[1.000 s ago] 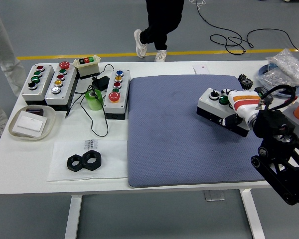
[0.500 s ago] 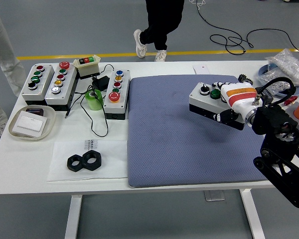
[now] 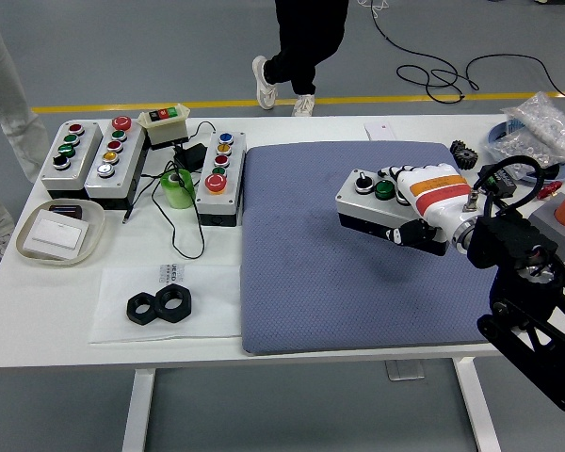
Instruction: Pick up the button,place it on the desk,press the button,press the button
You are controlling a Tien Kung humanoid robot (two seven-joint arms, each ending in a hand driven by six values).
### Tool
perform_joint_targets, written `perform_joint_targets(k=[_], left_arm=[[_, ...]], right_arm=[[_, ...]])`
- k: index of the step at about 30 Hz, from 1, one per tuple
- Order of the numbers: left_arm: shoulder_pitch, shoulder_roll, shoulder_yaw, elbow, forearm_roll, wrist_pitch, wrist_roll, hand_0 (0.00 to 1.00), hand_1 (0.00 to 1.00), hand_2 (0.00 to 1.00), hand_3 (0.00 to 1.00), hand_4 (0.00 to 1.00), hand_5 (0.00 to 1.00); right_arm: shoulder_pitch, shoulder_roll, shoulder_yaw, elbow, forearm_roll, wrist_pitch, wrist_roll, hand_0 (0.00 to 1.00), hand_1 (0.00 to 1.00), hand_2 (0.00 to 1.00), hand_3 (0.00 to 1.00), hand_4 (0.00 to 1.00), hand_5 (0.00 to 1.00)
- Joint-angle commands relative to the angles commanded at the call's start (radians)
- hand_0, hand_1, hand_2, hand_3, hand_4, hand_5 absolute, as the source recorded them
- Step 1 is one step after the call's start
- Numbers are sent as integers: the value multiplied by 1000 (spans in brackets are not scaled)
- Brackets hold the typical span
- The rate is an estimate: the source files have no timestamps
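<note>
Hand: my right hand (image 3: 433,193) is clamped on the button box (image 3: 381,209), above the mat (image 3: 311,282).
Next: I'd lower it flat, mid-mat, then let go.

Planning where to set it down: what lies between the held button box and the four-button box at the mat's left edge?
In the head view, only bare blue mat lies between the held button box and the four-button box.

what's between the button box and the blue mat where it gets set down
Nothing visible. The right hand holds the button box above the mat, and the mat under and around it is bare. The other button boxes sit off the mat, to its left.
</note>
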State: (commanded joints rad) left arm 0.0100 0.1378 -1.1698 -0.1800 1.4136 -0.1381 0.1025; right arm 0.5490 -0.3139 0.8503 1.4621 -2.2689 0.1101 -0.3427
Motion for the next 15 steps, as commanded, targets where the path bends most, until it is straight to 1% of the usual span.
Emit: perform_joint_targets(k=[4,10,15], left_arm=[[2,0,-5,0,6,-1,1,742,914,982,949,608,998],[1,0,-11,0,12,-1,2,742,914,982,949,608,998],[-1,0,-9,0,11,-1,2,742,914,982,949,608,998]], right_arm=[[-7,-2,-5,16,0,2,19,225,246,298,461,553,2],[-19,-7,-13,42,4,17,68,226,246,298,462,554,2],[-26,-20,-24,58,83,36,141,226,246,298,462,554,2]])
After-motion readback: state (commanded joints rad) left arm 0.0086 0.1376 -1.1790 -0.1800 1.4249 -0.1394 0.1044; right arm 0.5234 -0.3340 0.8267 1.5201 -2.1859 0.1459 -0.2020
